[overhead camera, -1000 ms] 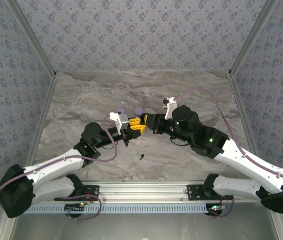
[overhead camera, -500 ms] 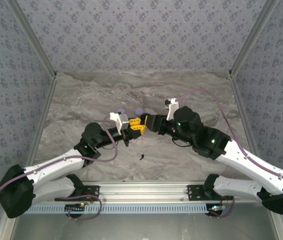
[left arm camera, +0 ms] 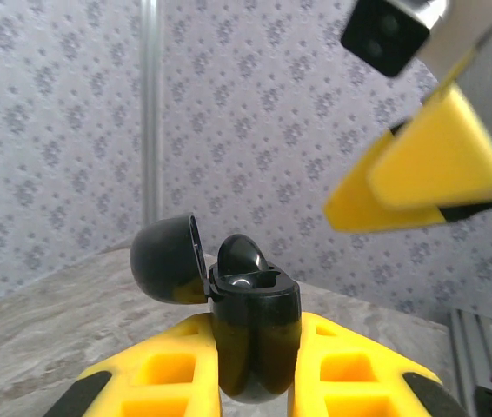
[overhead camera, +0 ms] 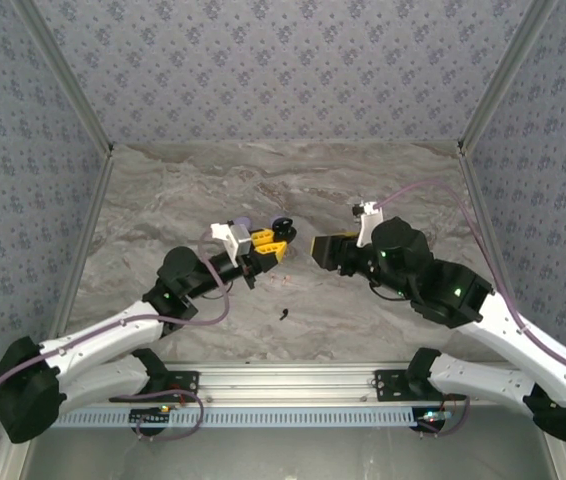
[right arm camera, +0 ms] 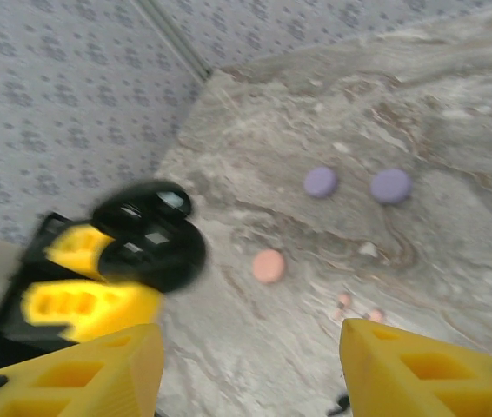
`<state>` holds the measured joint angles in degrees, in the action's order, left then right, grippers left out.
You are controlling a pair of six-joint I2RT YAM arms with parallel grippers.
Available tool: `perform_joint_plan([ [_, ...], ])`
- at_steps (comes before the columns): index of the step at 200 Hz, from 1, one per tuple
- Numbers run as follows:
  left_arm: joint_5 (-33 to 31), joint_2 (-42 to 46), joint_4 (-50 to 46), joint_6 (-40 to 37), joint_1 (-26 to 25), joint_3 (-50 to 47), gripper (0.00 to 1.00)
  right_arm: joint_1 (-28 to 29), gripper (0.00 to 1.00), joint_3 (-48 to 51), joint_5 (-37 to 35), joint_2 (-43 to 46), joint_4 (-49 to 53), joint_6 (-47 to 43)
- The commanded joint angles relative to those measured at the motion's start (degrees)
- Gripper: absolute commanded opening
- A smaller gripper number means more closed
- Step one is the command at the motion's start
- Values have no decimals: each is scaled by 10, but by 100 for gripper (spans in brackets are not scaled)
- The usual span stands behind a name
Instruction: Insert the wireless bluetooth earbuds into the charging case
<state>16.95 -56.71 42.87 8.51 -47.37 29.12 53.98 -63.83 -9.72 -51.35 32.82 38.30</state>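
Observation:
The black charging case point(left arm camera: 255, 330) stands upright between my left gripper's point(left arm camera: 256, 320) yellow fingers, which are shut on it. Its lid point(left arm camera: 166, 259) hangs open to the left, and a black rounded bud point(left arm camera: 242, 254) sits in its top. In the top view the case point(overhead camera: 281, 228) is held above mid-table. My right gripper point(overhead camera: 321, 247) is just right of it, open and holding nothing. In the right wrist view the case point(right arm camera: 149, 241) lies ahead on the left of my right gripper point(right arm camera: 246, 347). A black earbud point(overhead camera: 284, 314) lies on the table in front, and two pinkish earbuds point(right arm camera: 359, 308) lie near the right finger.
Two lilac discs point(right arm camera: 320, 182) point(right arm camera: 391, 185) and a pink disc point(right arm camera: 268, 266) lie on the marble table point(overhead camera: 163, 200) beyond the grippers. Patterned walls point(overhead camera: 283, 70) close in the back and sides. A metal rail point(overhead camera: 283, 380) runs along the near edge.
My right gripper has opened and drawn back to the right, away from the case. The left gripper still holds the case and has shifted slightly.

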Motion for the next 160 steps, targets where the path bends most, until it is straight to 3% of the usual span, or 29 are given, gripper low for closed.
perform_joint_plan([
  [1, -74, 32, -26, -21, -3, -15, 0, -3, 56, 36, -24, -11, 94, 9],
  [25, -149, 57, -58, -18, -2, -23, 0, 8, 53, 93, -9, -43, 83, 50],
  [49, -180, 74, -81, -4, 10, -25, 0, 33, 52, 165, 13, -88, -1, 97],
  [109, -178, 79, -89, 34, 39, -34, 0, 92, 52, 165, 28, -285, -102, 118],
  [160, -171, 90, -93, 41, 44, -37, 0, 106, 45, 126, 14, -367, -113, 113],
])
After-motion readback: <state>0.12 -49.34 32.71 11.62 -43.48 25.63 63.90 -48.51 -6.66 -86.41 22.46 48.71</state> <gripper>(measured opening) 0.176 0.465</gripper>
